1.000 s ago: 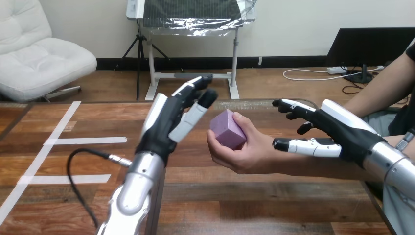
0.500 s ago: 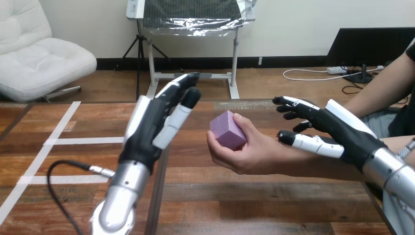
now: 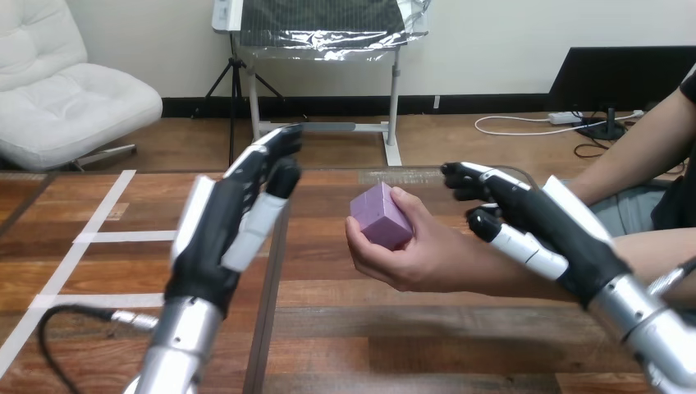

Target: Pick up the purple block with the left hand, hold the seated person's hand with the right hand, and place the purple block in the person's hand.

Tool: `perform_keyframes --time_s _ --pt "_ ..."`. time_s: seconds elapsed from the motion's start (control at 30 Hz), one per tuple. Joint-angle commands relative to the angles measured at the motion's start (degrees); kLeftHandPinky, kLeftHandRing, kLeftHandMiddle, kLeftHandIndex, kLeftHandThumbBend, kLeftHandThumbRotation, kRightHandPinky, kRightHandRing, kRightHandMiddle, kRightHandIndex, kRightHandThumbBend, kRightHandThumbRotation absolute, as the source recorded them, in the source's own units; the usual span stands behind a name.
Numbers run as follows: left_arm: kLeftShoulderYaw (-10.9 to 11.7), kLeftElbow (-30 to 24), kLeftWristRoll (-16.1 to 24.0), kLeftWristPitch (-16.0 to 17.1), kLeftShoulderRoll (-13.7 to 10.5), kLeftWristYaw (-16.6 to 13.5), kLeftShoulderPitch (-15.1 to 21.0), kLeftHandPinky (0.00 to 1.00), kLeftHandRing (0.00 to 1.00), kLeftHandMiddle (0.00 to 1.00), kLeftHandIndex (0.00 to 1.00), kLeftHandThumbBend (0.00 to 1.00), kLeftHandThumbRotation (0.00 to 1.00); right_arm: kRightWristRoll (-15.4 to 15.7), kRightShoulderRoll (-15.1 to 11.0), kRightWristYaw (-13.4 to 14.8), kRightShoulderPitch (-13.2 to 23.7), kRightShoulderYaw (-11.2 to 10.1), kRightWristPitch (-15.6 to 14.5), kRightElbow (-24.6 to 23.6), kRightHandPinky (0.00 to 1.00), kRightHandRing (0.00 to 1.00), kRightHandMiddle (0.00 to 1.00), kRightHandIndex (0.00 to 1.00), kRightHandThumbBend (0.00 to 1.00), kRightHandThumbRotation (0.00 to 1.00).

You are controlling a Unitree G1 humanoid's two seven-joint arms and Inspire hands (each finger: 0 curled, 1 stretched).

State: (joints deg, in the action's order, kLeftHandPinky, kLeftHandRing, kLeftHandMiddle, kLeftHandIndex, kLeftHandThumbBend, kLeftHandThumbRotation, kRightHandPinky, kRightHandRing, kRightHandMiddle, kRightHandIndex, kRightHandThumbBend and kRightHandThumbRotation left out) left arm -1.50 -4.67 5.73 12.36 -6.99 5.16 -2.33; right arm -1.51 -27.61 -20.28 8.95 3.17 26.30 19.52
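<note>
The purple block (image 3: 380, 215) rests in the person's hand (image 3: 410, 250), whose fingers and thumb curl round it above the middle of the table. My left hand (image 3: 234, 217) is raised to the left of the block, apart from it, open with straight fingers and holding nothing. My right hand (image 3: 538, 226) hovers over the person's wrist and forearm to the right of the block. Its fingers are spread and open, not curled round the wrist.
The wooden table (image 3: 345, 328) has white tape lines (image 3: 90, 238) at its left part. A black cable (image 3: 74, 316) lies near my left forearm. The person's forearm comes in from the right side.
My left hand has drawn back to the left, away from the block. My right hand has lifted and shifted slightly left above the person's wrist. The person's hand still holds the block.
</note>
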Motion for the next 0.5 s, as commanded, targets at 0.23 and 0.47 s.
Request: perform_keyframes --time_s 0.23,0.47 --pt "3.13 -19.94 -4.68 -0.82 -0.81 0.91 -6.83 0.78 0.79 0.80 0.79 0.88 1.00 -8.98 7.48 1.10 -5.29 -1.93 1.18 -17.63 0.82 0.86 0.87 0.87 0.99 0.93" --pt "3.67 -22.63 -5.85 1.34 -0.32 0.87 -11.06 0.74 0.77 0.77 0.75 0.87 1.00 -11.51 9.24 0.65 -8.54 -1.47 1.03 -22.69 0.81 0.85 0.85 0.86 1.00 0.93"
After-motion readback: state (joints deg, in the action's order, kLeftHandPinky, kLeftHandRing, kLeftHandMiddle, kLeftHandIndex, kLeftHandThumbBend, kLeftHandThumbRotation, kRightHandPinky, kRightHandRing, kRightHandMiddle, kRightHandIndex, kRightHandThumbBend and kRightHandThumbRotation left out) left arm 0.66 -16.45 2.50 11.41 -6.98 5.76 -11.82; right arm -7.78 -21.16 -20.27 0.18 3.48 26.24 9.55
